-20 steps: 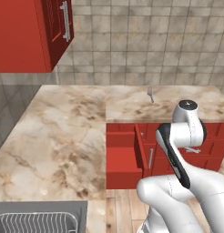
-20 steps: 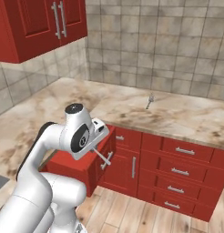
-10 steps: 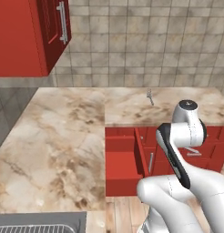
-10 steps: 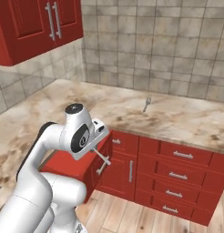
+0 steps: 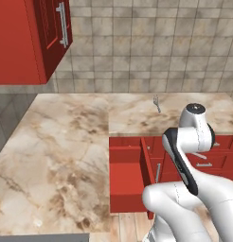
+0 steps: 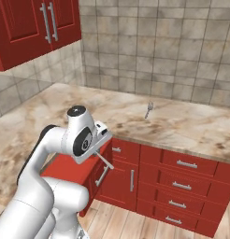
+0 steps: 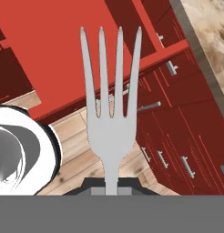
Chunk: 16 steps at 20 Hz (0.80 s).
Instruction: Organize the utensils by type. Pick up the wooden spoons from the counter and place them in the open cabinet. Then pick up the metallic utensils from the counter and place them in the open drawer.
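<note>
While clamped between jaws, fork [image 7: 111, 113] points over open drawer [image 7: 63, 50].

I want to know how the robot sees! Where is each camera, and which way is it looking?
Left base view: behind the arm's left, looking down over the beige stone-look counter; white arm at lower right.
Right base view: behind its right, same counter; arm at lower left.
Hand view: on the hand, looking along the gripper holding a grey metal fork above the open red drawer.
Both base views share the small fork on the counter and the drawer.
</note>
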Motion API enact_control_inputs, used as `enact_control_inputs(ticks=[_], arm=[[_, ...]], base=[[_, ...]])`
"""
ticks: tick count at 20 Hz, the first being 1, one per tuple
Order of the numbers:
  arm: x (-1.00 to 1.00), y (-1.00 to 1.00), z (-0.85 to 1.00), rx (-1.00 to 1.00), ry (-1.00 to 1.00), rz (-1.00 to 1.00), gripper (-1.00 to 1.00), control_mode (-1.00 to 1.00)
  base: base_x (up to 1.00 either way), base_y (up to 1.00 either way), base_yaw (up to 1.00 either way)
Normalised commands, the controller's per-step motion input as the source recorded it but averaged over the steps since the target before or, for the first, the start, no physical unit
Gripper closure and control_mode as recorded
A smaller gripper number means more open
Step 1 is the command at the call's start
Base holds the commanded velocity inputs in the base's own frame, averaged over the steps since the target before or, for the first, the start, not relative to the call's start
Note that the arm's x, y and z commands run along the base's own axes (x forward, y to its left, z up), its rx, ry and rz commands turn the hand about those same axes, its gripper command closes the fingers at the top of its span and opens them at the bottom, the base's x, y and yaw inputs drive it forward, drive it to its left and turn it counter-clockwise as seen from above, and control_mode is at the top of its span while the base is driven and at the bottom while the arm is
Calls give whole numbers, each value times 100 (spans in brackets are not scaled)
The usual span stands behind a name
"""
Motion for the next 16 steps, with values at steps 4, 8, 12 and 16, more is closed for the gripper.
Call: enact_control_inputs(ticks=[4,8,12,16], arm=[[0,0,0,0,0,0,100,100],[0,0,0,0,0,-1,100,-100],[0,6,1,2,0,-4,100,-100],[7,23,10,8,0,-18,100,-100]], base=[[1,2,-1],[0,1,0],[0,0,0],[0,0,0]])
